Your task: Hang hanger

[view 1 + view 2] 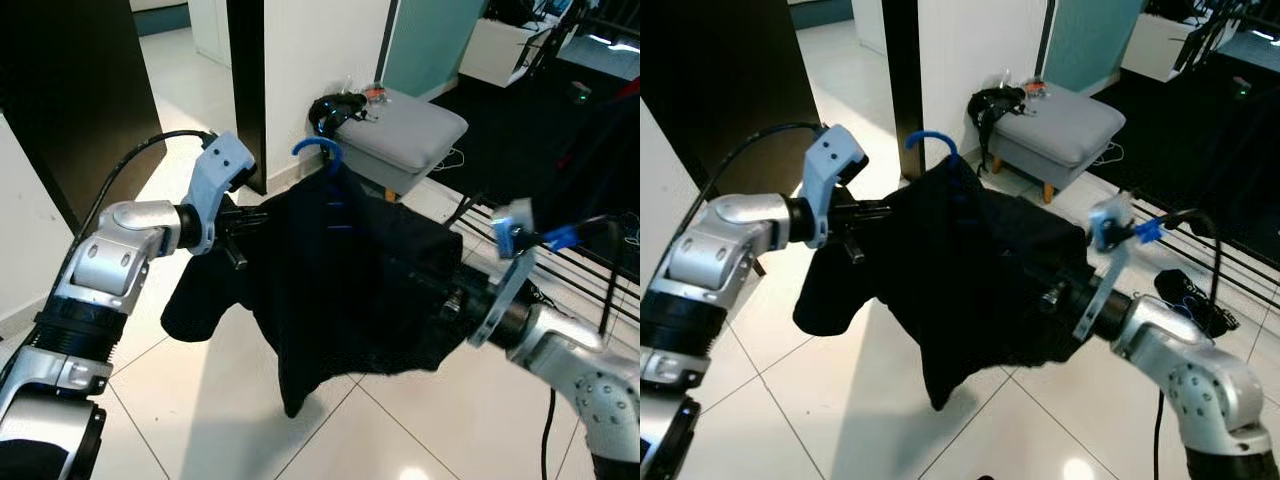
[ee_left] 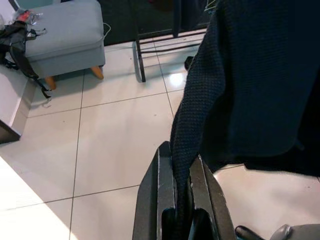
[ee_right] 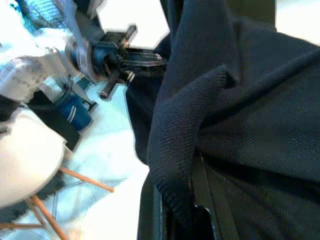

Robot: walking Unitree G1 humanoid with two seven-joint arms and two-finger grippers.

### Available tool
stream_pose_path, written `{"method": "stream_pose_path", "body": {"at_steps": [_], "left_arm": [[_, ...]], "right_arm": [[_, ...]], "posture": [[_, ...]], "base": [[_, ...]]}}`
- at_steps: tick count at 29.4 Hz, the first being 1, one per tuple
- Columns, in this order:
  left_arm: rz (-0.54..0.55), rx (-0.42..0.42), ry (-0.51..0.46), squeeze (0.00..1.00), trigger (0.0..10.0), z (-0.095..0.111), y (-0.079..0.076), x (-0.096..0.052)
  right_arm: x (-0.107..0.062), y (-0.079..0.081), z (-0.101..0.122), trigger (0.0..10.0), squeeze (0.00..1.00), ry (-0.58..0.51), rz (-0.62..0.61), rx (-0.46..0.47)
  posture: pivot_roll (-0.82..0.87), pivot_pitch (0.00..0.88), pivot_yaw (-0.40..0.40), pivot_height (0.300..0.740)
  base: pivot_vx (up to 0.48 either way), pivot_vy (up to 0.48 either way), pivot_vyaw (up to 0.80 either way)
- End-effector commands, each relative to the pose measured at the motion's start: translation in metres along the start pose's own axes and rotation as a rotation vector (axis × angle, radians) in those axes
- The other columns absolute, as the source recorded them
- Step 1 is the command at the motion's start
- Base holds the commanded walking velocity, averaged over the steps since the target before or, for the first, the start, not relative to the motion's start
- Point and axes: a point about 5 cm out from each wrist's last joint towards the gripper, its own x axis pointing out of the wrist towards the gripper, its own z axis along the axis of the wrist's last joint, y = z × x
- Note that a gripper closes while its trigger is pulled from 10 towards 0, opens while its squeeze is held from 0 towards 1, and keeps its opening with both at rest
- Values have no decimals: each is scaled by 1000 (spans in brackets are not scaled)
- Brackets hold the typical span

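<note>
A dark navy knit sweater hangs on a blue plastic hanger, whose hook sticks up above the collar. I hold the garment in the air between both arms. My left gripper is shut on the sweater's left shoulder; in the left wrist view its fingers pinch a fold of the knit. My right gripper is buried in the cloth on the right side, and the right wrist view has fabric clamped between its fingers.
A grey padded stool with a black bag on it stands ahead by a white wall. A black metal rack with cables lies to the right. White tiled floor spreads below.
</note>
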Motion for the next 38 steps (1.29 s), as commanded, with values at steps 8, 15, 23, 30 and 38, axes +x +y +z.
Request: {"method": "stream_pose_path", "body": {"at_steps": [8,15,23,30,38], "left_arm": [[-233,-22,-170,0,10000,23,-36,-7],[-364,-21,-202,0,10000,19,-49,-18],[-378,12,-156,0,10000,12,-37,-34],[-343,31,-128,0,10000,9,-30,-34],[-405,75,-74,0,10000,3,-36,-36]], "right_arm": [[-12,-22,-5,10000,1000,63,-152,-91],[-32,-10,6,10000,1000,94,-53,-150],[-69,17,72,10000,1000,-175,180,-173],[-82,35,93,10000,1000,-156,294,-245],[-87,40,112,10000,1000,-175,305,-296]], "posture": [[72,146,-71,740],[66,148,-76,740],[53,149,-73,740],[51,144,-72,740],[55,142,-71,740]], "base": [[0,0,0],[0,0,0],[0,0,0],[0,0,0],[0,0,0]]}}
